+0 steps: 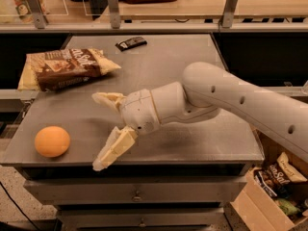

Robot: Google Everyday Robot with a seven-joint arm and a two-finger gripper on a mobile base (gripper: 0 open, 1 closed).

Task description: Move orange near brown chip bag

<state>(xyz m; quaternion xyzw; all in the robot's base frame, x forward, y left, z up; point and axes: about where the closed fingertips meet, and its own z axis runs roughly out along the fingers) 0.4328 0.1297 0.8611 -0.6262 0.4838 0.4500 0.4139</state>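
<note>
Orange (52,141): smooth, round, plain orange skin, sitting at the front-left corner of the desk (192,143), close to the front edge. The desk is flat dull grey metal and is showing a faint sheen. Brown chip bag (67,69): crinkly, dark brown with cream-yellow ends and white lettering, lying flat at the back left, well apart from the orange.

My arm (231,97), a smooth white rounded shell, is reaching in from the right and lying low across the desk. I'm holding my jaws spread wide, gripping nothing. The cream fingers (115,146) are pointing left toward the orange, one up near the bag side, one down over the front edge. The jaws are hanging just right of the orange, not touching it.

Small flat black wrapper (131,43) is lying at the back. Cardboard box (255,211) with a snack bag (279,172) is sitting low on the right. Nothing is lying between orange and bag.
</note>
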